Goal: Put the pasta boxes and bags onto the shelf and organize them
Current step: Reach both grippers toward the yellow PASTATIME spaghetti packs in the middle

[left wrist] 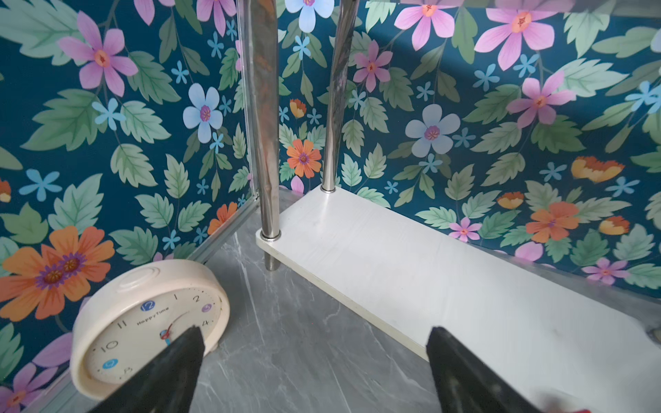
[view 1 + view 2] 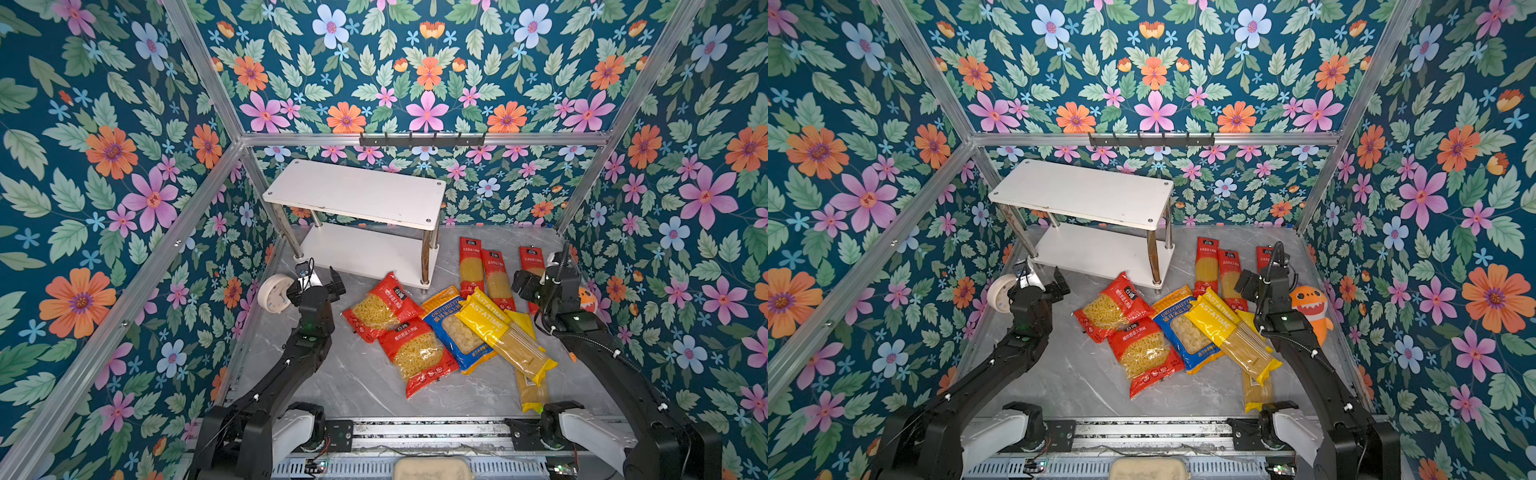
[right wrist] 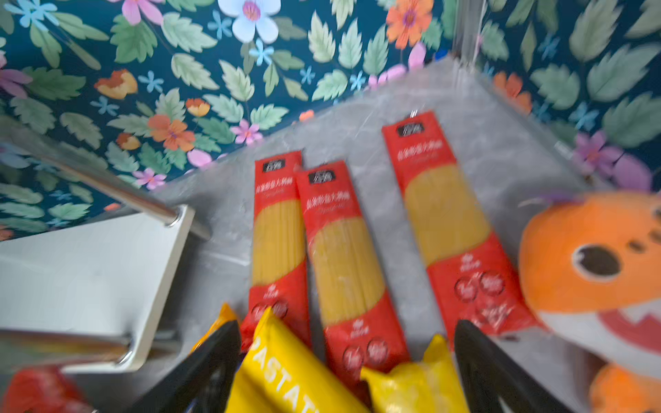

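**Shelf bare, pasta on the table: sorting job not yet begun**

Both white boards of the shelf [image 2: 353, 195] carry nothing in both top views, while every pack lies on the grey table [image 2: 353, 386]. Three red spaghetti packs [image 2: 496, 278] lie side by side just off the shelf's right end. Two red short-pasta bags [image 2: 384, 307], a blue-orange orecchiette bag [image 2: 457, 336] and the yellow spaghetti packs [image 2: 503, 336] overlap in a heap in front of it. The left hand [image 1: 314, 332], released and empty, hovers near the lower board's corner beside a cream clock [image 2: 272, 293]. The right hand [image 3: 345, 325], fingers apart and grasping nothing, hangs over the ends of the yellow and red packs, next to an orange shark plush [image 2: 1308, 307]. On this showing no pack is placed, and the whole load is left to lift and arrange.
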{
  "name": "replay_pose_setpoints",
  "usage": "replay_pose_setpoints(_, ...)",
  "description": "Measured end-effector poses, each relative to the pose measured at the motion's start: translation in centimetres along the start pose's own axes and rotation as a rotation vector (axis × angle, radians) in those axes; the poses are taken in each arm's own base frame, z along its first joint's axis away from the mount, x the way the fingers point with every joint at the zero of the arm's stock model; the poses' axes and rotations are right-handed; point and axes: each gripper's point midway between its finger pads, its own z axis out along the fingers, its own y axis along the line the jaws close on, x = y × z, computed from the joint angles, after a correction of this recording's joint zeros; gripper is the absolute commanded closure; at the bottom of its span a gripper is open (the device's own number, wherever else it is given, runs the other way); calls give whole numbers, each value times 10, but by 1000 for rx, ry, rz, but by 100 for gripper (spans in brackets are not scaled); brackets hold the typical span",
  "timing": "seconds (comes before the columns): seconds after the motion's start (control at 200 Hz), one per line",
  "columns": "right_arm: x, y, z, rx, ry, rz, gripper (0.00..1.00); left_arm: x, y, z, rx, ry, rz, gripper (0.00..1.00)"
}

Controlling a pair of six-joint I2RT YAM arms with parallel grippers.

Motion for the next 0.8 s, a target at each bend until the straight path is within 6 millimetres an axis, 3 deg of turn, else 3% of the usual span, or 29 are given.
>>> replay_pose_setpoints(0.15,56,30,-6,-134,227,135,21,-6,-10,-6,66,81,-107,0)
replay_pose_setpoints(0.235,82,53,-14,-186,335,147,21,4,-16,-9,113,163,-112,10)
replay_pose_setpoints(0.39,99,70,-18,-191,454,107,22,0,-46,-14,259,255,-104,19)
replay_pose_setpoints(0.495,107,66,-18,-157,520,31,21,14,-76,-30,372,333,-93,20)
replay_pose_setpoints(0.63,116,56,-22,-115,586,-56,19,37,-124,-69,532,403,-51,20)
replay_pose_setpoints(0.8,123,18,-16,7,653,-88,18,77,-150,-92,598,490,-77,22)
